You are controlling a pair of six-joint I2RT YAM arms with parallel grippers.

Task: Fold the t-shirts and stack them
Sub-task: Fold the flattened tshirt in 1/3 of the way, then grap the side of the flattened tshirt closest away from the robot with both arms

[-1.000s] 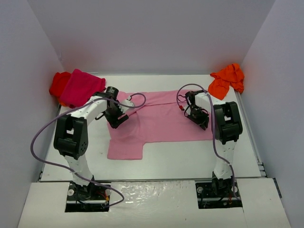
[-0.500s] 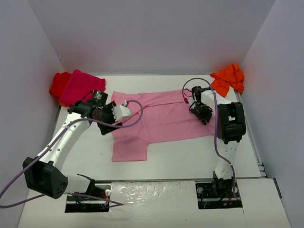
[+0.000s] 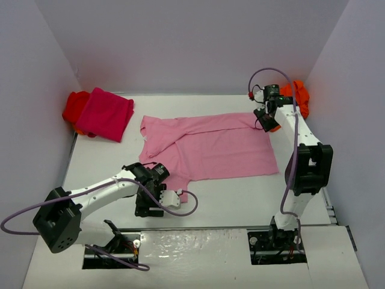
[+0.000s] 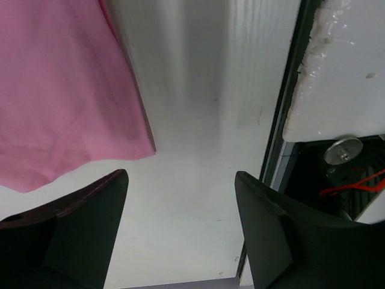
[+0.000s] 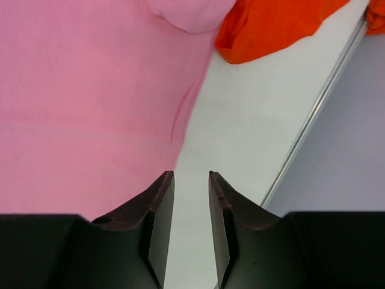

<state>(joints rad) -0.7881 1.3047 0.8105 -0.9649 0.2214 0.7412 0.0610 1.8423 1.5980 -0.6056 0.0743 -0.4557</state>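
Observation:
A light pink t-shirt (image 3: 210, 147) lies spread flat mid-table, one sleeve pointing toward the near edge. In the far left corner the magenta t-shirt (image 3: 107, 113) lies on top of the red one (image 3: 74, 105). An orange t-shirt (image 3: 299, 95) is bunched in the far right corner, partly behind the right arm. My left gripper (image 3: 149, 211) (image 4: 180, 176) hangs open over bare table by the near edge, just off the pink sleeve (image 4: 60, 90). At the pink shirt's far right corner (image 5: 90, 90), my right gripper (image 3: 264, 122) (image 5: 190, 174) stands narrowly open over bare table, holding nothing, with orange cloth (image 5: 271, 24) ahead.
White walls enclose the table on three sides. The table's near rim (image 4: 287, 120) and the arm base hardware lie right beside the left gripper. A metal rail (image 5: 313, 114) runs along the right wall close to the right gripper.
The left arm swung from the shirt's left sleeve down to the near edge. The right arm moved up to the shirt's far right corner, its jaws parting slightly. The pink shirt now lies spread wider.

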